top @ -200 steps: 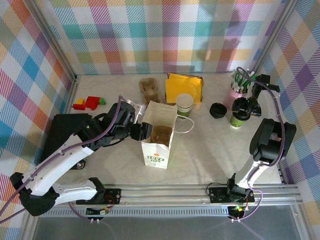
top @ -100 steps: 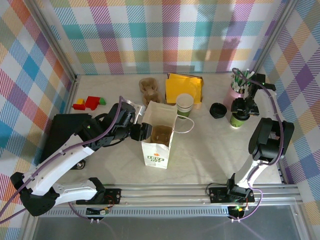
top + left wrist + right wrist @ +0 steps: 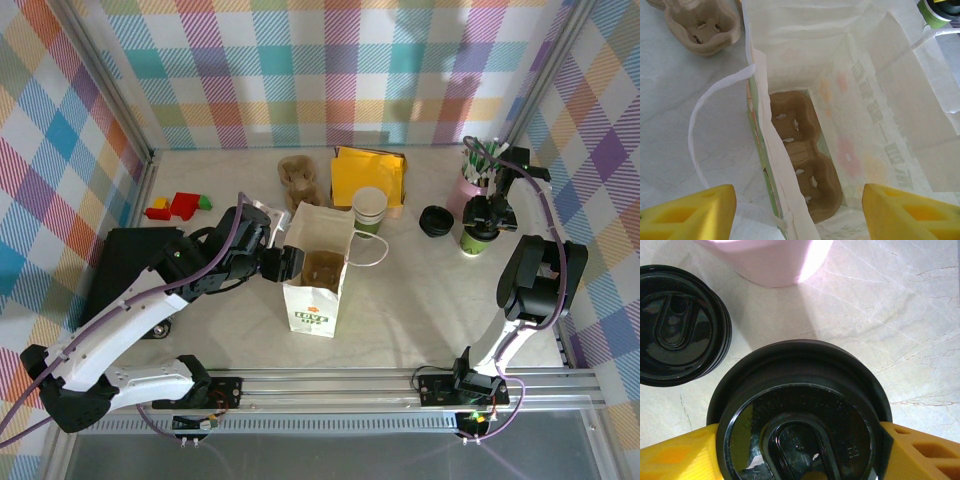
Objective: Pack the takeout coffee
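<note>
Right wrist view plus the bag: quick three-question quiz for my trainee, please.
1. True or false: the paper bag is empty.
2. In the right wrist view, what sits left of the lidded cup? A) black lids B) a plate C) a spoon
3. Fill in: the right fingers flank the cup's ____.
Key: 1 false, a cardboard cup tray lies inside; 2 A; 3 lid.

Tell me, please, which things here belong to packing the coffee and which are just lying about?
For the job: lidded coffee cup, paper bag, cardboard tray inside it.
Lying about: toy blocks, yellow packet, stack of cups, spare lids, pink cup of sticks, spare tray.
</note>
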Controlling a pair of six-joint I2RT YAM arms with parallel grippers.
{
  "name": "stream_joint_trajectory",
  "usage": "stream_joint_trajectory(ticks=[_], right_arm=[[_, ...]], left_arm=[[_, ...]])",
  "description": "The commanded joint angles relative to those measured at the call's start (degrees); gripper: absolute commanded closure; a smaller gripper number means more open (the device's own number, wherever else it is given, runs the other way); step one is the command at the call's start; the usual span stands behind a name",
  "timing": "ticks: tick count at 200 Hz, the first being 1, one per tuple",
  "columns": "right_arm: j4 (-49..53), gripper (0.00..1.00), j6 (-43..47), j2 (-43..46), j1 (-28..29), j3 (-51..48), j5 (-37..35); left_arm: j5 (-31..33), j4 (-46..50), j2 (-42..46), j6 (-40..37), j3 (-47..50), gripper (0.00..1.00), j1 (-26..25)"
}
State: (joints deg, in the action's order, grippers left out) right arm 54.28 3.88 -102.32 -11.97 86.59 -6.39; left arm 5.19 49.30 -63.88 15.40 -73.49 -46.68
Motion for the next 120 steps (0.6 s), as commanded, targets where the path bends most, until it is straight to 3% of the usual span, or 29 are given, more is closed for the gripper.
stream_joint_trajectory(ticks=[1,49,120], right_arm=[[3.8,0.36,-0.5,-3.3,0.6,-2.1,2.1],[6.9,0.35,-3.3,0.6,3.7,-2.6,1.3],[13.3,0.35,-8.7,8.0,12.7,-3.0,-1.0]], left_arm=[[0.5,-0.8,1.0,0.0,0.5,0.33,0.6],[0.5,-1.4,0.9,0.2,0.3,0.33,0.7],[1.5,-1.0,1.1,2.6,0.4,0.33,0.8]])
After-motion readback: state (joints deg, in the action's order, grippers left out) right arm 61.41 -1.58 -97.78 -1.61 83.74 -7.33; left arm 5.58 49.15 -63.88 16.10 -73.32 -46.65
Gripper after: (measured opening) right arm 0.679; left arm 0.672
